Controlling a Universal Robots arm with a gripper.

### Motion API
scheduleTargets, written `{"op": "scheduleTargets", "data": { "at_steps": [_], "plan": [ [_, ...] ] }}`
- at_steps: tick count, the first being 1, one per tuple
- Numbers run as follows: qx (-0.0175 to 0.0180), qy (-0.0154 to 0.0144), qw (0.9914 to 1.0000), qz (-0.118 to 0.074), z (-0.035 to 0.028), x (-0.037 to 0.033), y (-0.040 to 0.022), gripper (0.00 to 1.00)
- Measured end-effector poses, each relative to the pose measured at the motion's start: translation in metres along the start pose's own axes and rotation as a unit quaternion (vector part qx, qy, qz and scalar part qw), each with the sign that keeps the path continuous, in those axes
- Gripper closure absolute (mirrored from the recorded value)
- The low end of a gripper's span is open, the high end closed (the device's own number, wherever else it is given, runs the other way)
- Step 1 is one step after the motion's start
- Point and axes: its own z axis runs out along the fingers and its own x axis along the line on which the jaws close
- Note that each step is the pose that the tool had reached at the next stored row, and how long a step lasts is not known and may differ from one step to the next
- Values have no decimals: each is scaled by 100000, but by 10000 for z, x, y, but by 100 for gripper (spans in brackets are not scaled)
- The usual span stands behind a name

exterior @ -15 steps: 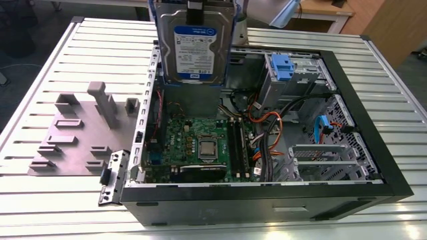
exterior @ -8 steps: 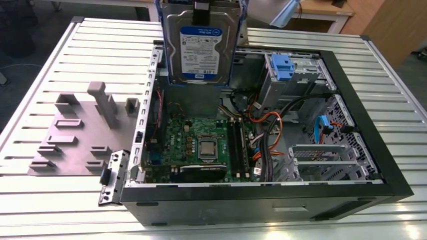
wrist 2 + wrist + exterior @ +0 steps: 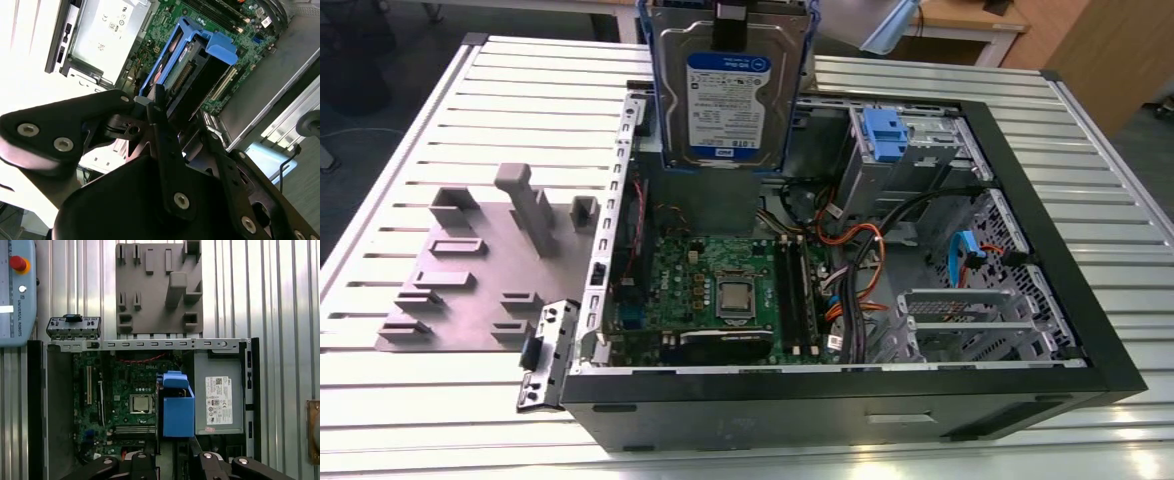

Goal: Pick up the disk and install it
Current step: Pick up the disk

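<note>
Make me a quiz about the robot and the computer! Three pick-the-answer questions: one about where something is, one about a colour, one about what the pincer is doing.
1. Where is the disk?
A. in a person's hand
B. up in the air above the open computer case
C. on a shelf

2. What colour is the frame round the disk?
A. red
B. yellow
C. blue

3. What is the pincer doing?
A. shut on the disk
B. wide open, holding nothing
C. shut on a screwdriver

Answers: B, the exterior view shows it hanging over the case; C, blue edges show in both wrist views; A, its fingers clamp the disk's frame.
</note>
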Motion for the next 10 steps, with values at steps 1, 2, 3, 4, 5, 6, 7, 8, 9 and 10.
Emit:
{"op": "scheduleTargets", "data": {
  "at_steps": [1, 2, 3, 4, 5, 6, 7, 8, 9, 10],
  "plan": [
    [0, 0, 100000, -1, 0, -1, -4, 65],
    [2, -3, 100000, -1, 1, -1, -5, 65],
    [-1, -1, 100000, 4, 0, -1, -5, 65],
    [-1, 2, 100000, 1, 0, -3, -6, 65],
    [0, 0, 100000, 1, 0, -3, -6, 65],
    [0, 1, 100000, 1, 0, -3, -6, 65],
    [0, -1, 100000, -1, 0, -4, -6, 65],
    [1, -2, 100000, 1, 1, -4, -6, 65],
    [0, 0, 100000, 0, 0, -4, -6, 65],
    [-1, 0, 100000, 0, 1, -8, -5, 65]
  ]
}}
